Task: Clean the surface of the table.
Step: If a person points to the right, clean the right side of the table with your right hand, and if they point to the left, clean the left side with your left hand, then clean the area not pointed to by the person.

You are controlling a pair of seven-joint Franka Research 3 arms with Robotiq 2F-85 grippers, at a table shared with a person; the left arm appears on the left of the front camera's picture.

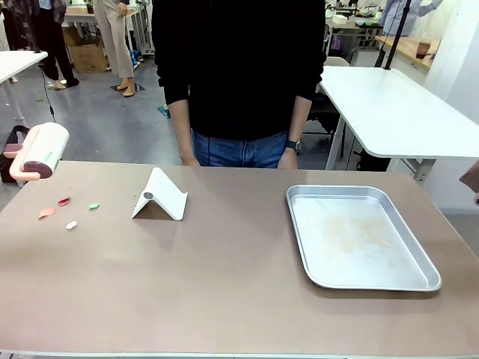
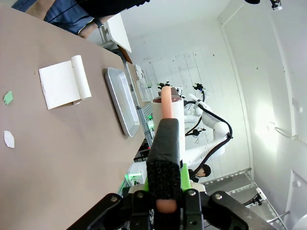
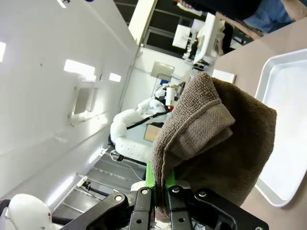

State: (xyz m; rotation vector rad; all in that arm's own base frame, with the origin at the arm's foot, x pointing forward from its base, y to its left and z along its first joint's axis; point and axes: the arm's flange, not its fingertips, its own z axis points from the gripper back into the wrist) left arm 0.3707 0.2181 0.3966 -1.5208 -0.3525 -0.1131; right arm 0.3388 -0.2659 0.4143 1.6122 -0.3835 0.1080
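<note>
**Clamping the left fingers (image 2: 163,143) on a lint roller (image 1: 41,152), the right fingers (image 3: 150,178) on a brown cloth (image 3: 211,139)**

Looking across the tan-brown tabletop (image 1: 224,292), spreading wide from the near edge to a person (image 1: 239,67) standing at the far side in a black top and jeans. Finding four small scraps (image 1: 63,201) lying on its left part: one orange, one red, one green, one white, all near each other. Seeing a white folded stand (image 1: 159,196) just right of them, sitting like a little tent. Seeing a silver tray (image 1: 359,239) lying flat on the right part, well apart from the stand, showing faint smears on its floor.

Gripping the roller by its pink handle (image 2: 165,103), pinched tight on both sides, with the white drum raised beside the far left corner, behind the scraps in the front view. Gripping the cloth folded and bunched, squeezed shut at its lower end, with the tray and the tabletop lying beyond it in the right wrist view.
</note>
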